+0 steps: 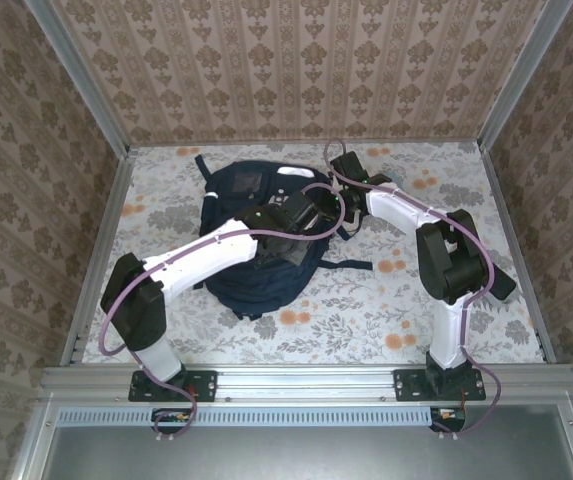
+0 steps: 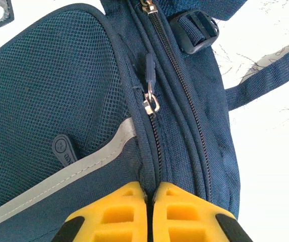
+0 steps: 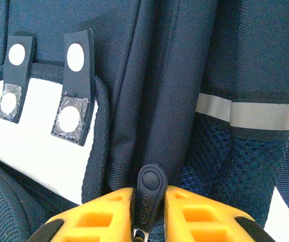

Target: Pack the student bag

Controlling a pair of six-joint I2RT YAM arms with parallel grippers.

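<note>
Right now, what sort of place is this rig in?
Likely a lab test booth dressed up as a home: wallpapered walls set in metal framing, a floral tabletop, and robot arms bolted to a rail, working on a backpack.

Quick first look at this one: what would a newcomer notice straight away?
A dark navy backpack lies in the middle of the floral table, with both white arms reaching onto it. In the right wrist view, the yellow right gripper clamps a black zipper pull. In the left wrist view, the left gripper pinches the bag's seam below another zipper.
</note>
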